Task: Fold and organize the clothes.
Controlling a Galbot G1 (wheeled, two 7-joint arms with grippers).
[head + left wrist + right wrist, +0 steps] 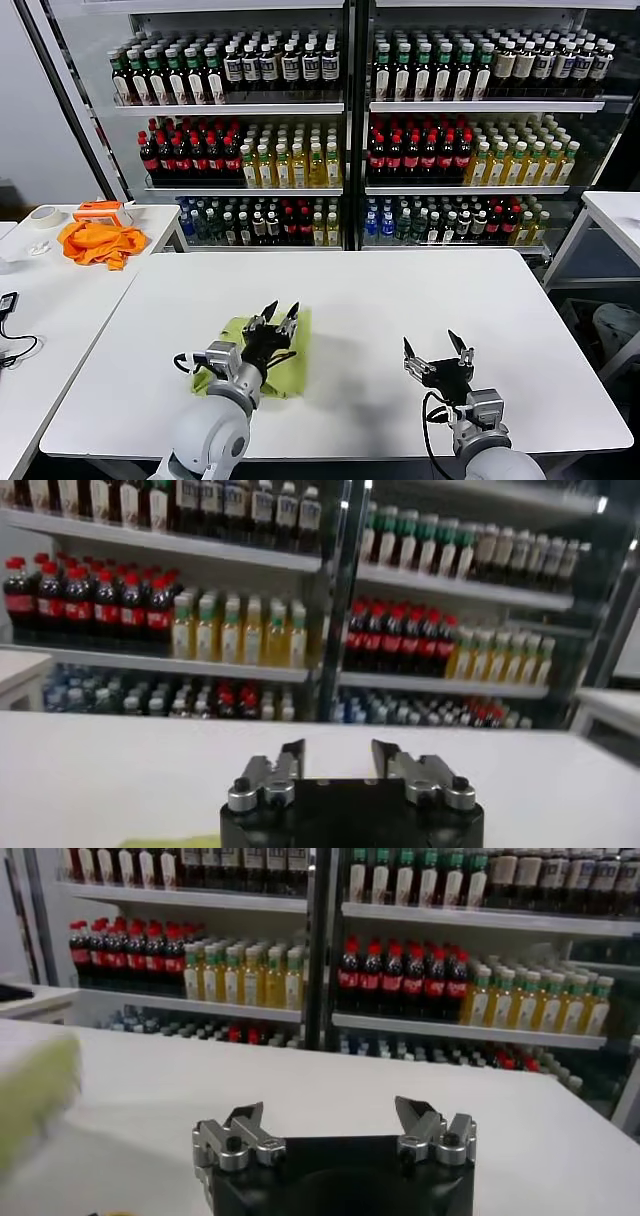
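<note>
Left gripper [281, 312]: seen at the near left of the table, raised over the T-shirt; its fingers [268, 311] are parted a moderate way and nothing is held between them; in the left wrist view [335, 752] the gap between the tips is seen bare against the tabletop
T-shirt [300, 340]: a light yellow-green folded bundle lying flat on the near left part of the table, partly hidden under the left gripper and arm; a thin edge of it is seen low in the left wrist view [170, 842], and a blurred patch of it at the side of the right wrist view [35, 1098]
Right gripper [438, 346]: placed at the near right of the table, well apart from the T-shirt; its jaws are spread wide and nothing is held; the same wide gap is shown in the right wrist view [330, 1120]
Table [400, 290]: white, with the T-shirt as the only cloth lying on it
Side table [60, 300]: white, set to the left; a dark cable [12, 345] is seen at its near edge
Orange cloth [100, 243]: crumpled at the far end of the side table, well apart from the T-shirt
Tape roll [44, 216]: lying beside the orange cloth, farther left
Shelves [345, 110]: standing behind the table, stocked with rows of bottles with dark, red-capped, yellow and green contents
</note>
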